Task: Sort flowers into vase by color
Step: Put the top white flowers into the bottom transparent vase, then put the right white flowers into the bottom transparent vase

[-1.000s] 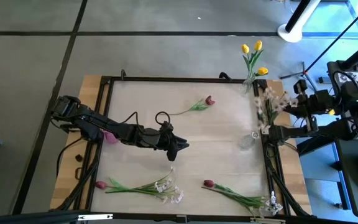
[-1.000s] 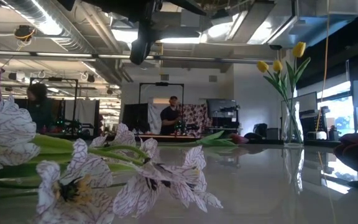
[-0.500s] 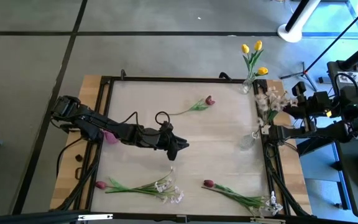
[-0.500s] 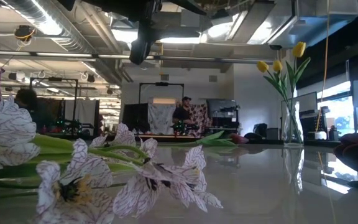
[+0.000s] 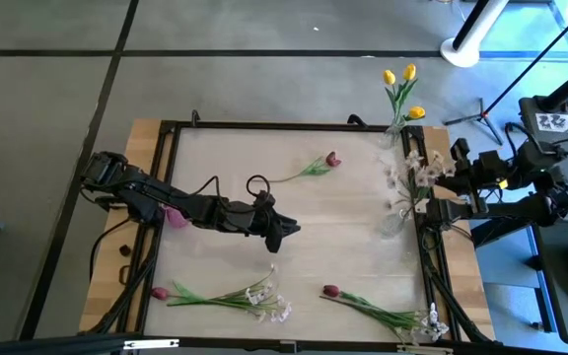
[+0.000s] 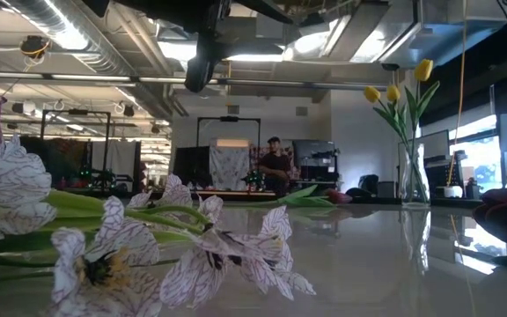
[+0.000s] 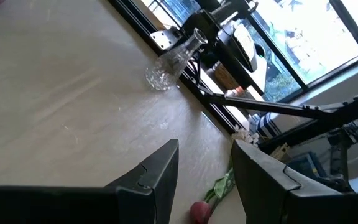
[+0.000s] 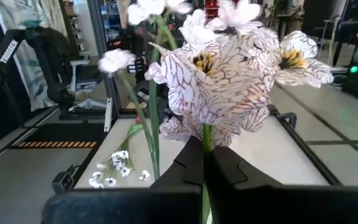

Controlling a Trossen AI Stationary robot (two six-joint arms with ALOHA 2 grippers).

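My right gripper (image 5: 442, 183) sits at the table's right edge, shut on a spray of white, purple-veined blossoms (image 8: 229, 68) that stands over the edge near a clear vase (image 5: 390, 225). Yellow tulips (image 5: 400, 91) stand in a glass vase (image 5: 394, 133) at the far right corner. One dark red tulip (image 5: 331, 158) lies on the table's far part. Two more dark red tulips (image 5: 159, 293) (image 5: 330, 292) lie with white sprays (image 5: 269, 301) along the near edge. My left gripper (image 5: 282, 233) hovers open over the table's middle. My right gripper pinches the white spray's green stem (image 8: 204, 144) between its two fingers, just below the blossoms. The spray is lifted clear of the table, and its blossoms (image 5: 410, 173) stick out past the fingertips toward the table's left.
A pink-purple vase (image 5: 175, 217) stands near the left edge, partly under my left arm. A black frame (image 5: 264, 125) rims the table. White blossoms (image 6: 148, 255) fill the low view's foreground. A person (image 6: 275, 167) stands in the room beyond.
My right gripper has lowered the white spray a little, its fingers still over the right frame rail. My left arm has kept still.
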